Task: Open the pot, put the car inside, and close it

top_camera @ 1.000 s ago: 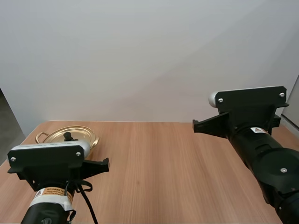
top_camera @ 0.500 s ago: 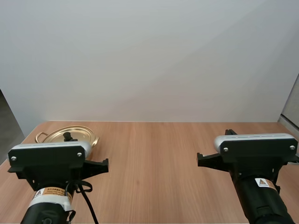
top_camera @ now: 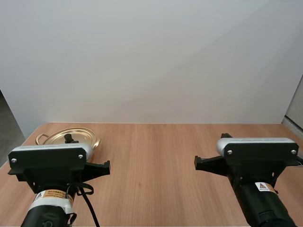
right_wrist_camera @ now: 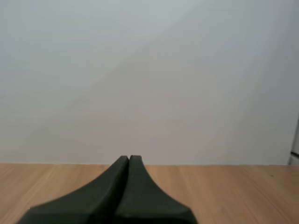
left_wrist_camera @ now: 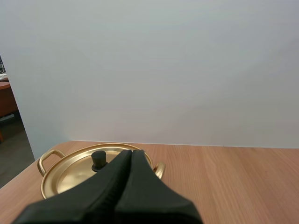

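Pot: one gold pot [top_camera: 93, 142] is sitting upright on the wooden table [top_camera: 156, 161]; every place below is being given against it.
Lid: one lid [left_wrist_camera: 74, 170] is lying flat on the pot and covering it, so the pot is standing closed.
Knob: one black knob [left_wrist_camera: 98, 160] is standing upright at the middle of the lid.
Handles: two looped handles are sticking out from the pot's rim. One [left_wrist_camera: 49, 156] is on the side away from the gripper, and the other [left_wrist_camera: 160, 169] is peeking out just beside it.
Left gripper: the left gripper [left_wrist_camera: 131, 153] is hovering at the near side of the pot, pointing across the lid with the knob just beside its tip. Whether it is touching the lid cannot be told.
Left fingers: the fingers [left_wrist_camera: 140, 191] are lying pressed together as one dark wedge, with nothing between them.
Left arm: in the high view the left arm [top_camera: 47, 165] is hanging in front of the pot and hiding its near edge.
Right gripper: the right gripper [right_wrist_camera: 129, 159] is pointing forward over bare wood, well apart from the pot.
Right fingers: its fingers [right_wrist_camera: 140, 198] are also lying together and gripping nothing.
Right arm: the right arm [top_camera: 255, 161] is hanging well to the right of the pot.
Count: one pot, one lid, one knob, two handles, two grippers — both are pinched together.
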Controlling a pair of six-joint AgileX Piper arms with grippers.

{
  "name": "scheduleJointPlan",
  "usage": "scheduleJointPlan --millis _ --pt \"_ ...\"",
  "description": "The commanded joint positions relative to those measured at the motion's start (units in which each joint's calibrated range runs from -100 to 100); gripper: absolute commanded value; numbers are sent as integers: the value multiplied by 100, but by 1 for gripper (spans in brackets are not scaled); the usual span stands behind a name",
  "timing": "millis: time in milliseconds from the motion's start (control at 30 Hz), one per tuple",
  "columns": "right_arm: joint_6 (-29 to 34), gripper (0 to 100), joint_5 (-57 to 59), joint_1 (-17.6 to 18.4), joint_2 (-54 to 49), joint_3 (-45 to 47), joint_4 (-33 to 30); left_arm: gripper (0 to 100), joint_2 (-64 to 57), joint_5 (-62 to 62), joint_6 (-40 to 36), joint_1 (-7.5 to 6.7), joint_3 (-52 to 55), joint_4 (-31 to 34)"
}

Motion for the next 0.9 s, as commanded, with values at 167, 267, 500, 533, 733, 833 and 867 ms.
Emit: scheduleJointPlan --millis 167,267,500,533,733,833,867 --pt "4264 0 1734 -1 0 0 -5033 0 0 -3 -2 0 0 -1" --pt "4964 0 1787 -1 0 0 -5587 0 0 -3 -2 0 0 -1" --pt "5372 0 3416 -1 0 0 -5923 0 0 -3 -2 0 0 -1" --pt "5372 0 3396 -1 0 0 -5923 0 0 -3 -2 0 0 -1" --pt "5372 0 3395 -1 0 0 -5922 0 0 -3 -2 0 0 -1" --pt "5372 0 3395 -1 0 0 -5923 0 0 -3 -2 0 0 -1" --pt "5372 0 3395 -1 0 0 -5908 0 0 -3 -2 0 0 -1"
